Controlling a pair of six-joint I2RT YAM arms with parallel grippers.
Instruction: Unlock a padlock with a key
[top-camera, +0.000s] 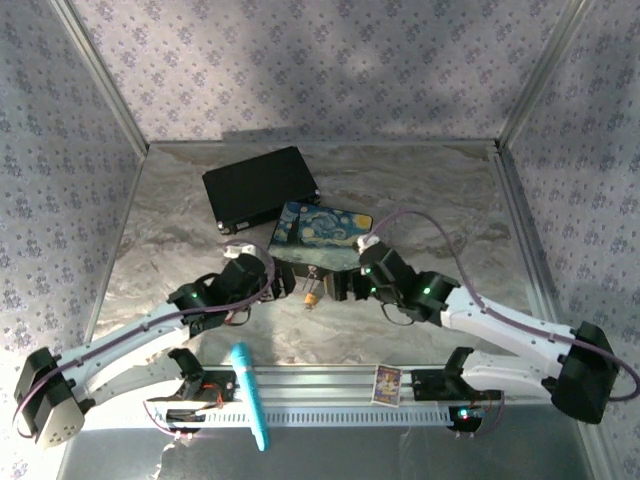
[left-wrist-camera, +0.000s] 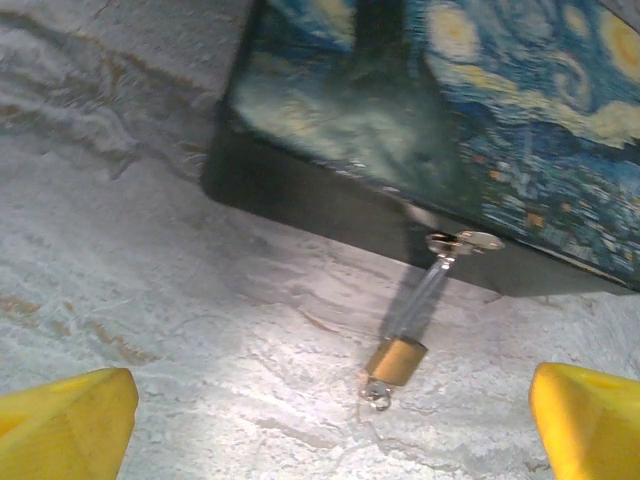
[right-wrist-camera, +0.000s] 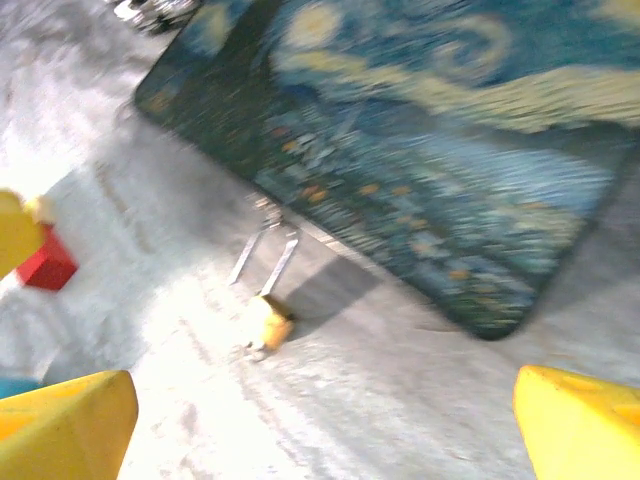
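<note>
Both spread wide, left claw (left-wrist-camera: 325, 430) and right claw (right-wrist-camera: 320, 425) face the small brass padlock (left-wrist-camera: 395, 360), thin-shackled.

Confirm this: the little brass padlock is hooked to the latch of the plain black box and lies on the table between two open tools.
Wrong box. The padlock is hooked to the latch of the painted starry-night box, not the black box, as the left wrist view shows. It does lie on the table between the open left tool and right tool.
</note>
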